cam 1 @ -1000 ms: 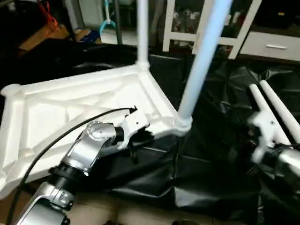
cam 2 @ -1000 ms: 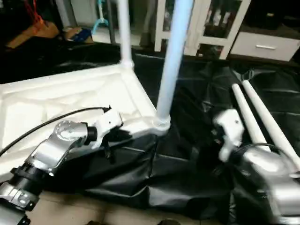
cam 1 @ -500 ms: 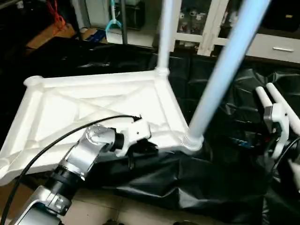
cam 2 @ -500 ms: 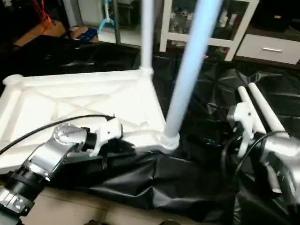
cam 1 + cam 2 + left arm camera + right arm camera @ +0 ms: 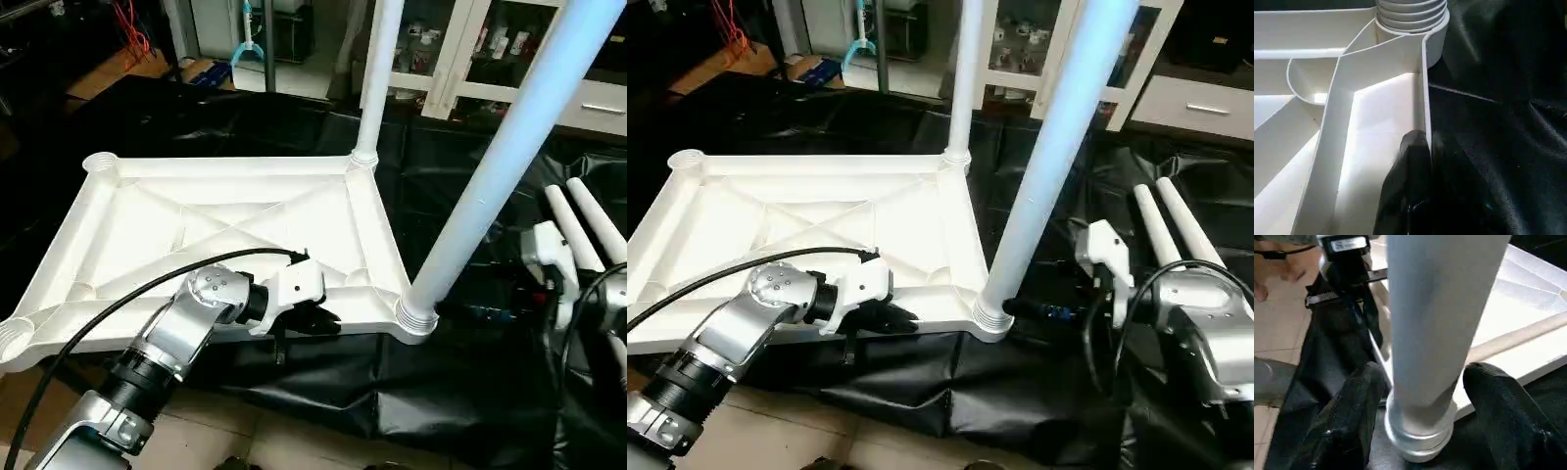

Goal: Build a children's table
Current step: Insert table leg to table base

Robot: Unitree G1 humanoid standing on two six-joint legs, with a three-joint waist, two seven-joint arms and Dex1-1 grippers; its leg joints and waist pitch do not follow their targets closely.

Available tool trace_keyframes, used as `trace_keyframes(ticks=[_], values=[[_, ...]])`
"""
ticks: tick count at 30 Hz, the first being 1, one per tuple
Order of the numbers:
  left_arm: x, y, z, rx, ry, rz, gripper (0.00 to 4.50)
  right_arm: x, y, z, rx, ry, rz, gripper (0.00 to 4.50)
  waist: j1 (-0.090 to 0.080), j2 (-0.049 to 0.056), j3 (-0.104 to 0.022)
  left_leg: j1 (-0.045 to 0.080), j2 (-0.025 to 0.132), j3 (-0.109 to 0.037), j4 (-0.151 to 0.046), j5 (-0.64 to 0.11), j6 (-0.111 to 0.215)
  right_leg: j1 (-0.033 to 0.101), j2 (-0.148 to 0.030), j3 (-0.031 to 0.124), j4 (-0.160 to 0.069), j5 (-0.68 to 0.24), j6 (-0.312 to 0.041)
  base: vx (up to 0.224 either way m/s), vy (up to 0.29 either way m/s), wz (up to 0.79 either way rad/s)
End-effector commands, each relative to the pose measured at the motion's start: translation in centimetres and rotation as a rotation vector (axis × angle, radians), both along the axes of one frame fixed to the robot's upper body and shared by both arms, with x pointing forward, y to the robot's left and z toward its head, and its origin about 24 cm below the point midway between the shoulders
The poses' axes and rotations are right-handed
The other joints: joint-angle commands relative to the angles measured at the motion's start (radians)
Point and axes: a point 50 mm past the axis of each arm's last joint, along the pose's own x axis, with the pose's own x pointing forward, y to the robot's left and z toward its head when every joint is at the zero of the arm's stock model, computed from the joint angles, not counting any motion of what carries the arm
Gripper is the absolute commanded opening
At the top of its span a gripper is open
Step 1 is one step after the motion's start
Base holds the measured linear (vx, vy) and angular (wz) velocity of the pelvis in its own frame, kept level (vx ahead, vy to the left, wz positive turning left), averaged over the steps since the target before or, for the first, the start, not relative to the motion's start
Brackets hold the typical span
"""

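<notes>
Table top (image 5: 211,230): lies upside down across the left and centre of the head view, on black sheeting (image 5: 460,392). The X-ribbed underside faces up.
Empty sockets: one at the upper-left corner (image 5: 99,162) and one at the lower-left corner (image 5: 14,340). Neither holds a leg.
Left gripper (image 5: 315,318): lower centre of the head view. The two black fingers are pressed together on the thin near rim of the table top. In the left wrist view, one finger (image 5: 1413,161) sits inside the rim and the other outside it.
Far leg (image 5: 377,69): stands upright in the far corner socket, upper centre of the frame.
Near leg (image 5: 509,147): rises on a slant from the near right corner socket (image 5: 416,318), with thread rings visible at its base.
Right gripper (image 5: 1422,396): fingers stand apart, one on each side of the near leg just above its base. Whether they touch the tube cannot be told.
Step in hand: judged to be seating the near leg while the left gripper steadies the table top. Two legs are in and two remain.
Next move: likely calls for closing on the near leg and turning it until the thread rings disappear. The rim grip should hold against the twist.
Spare legs (image 5: 588,230): two white tubes lie side by side on the sheeting at the right edge.
Obstructions: the black cable (image 5: 118,304) over the left forearm lies across the table top. The slanted near leg crosses the right arm's working space. A white glass-door cabinet (image 5: 460,49) stands behind, well apart.
</notes>
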Motion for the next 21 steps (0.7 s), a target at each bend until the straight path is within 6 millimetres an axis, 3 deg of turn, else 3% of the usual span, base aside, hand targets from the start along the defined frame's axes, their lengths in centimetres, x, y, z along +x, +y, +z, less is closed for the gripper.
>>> trace_keyframes(ticks=[1, 8, 14, 21], values=[[-0.4, -1.6, 1.1, -0.069, -0.021, -0.07, 0.0, 0.3, 0.4, -0.2, -0.015, -0.012, 0.021, 2.9, -0.005, -0.024, -0.071, 0.021, 0.041, -0.018, -0.075, -0.144, 0.104, 0.04, -0.03, 0.029, -0.062, -0.251, -0.188, 0.0, 0.0, 0.0], [-0.4, -1.7, 1.1, -0.063, -0.022, -0.076, 0.0, 0.7, 1.0, -1.0, -0.033, 0.007, 0.078, 2.9, -0.006, -0.028, -0.073, 0.019, 0.04, -0.016, -0.073, -0.138, 0.119, 0.042, -0.027, 0.031, -0.059, -0.224, -0.205, 0.0, 0.0, 0.0], [-0.4, -1.6, 1.1, -0.059, -0.02, -0.076, 0.0, 1.1, 1.0, -1.0, -0.029, 0.038, 0.094, 2.25, -0.007, -0.028, -0.072, 0.019, 0.041, -0.017, -0.075, -0.149, 0.111, 0.043, -0.027, 0.032, -0.06, -0.24, -0.203, 0.0, 0.0, 0.0], [-0.4, -1.5, 1.1, -0.053, -0.017, -0.077, 0.0, 1.5, 0.9, -1.1, -0.037, 0.05, 0.106, 1.91, -0.007, -0.027, -0.073, 0.019, 0.04, -0.016, -0.073, -0.14, 0.115, 0.043, -0.027, 0.033, -0.059, -0.226, -0.208, 0.0, 0.0, 0.0]])
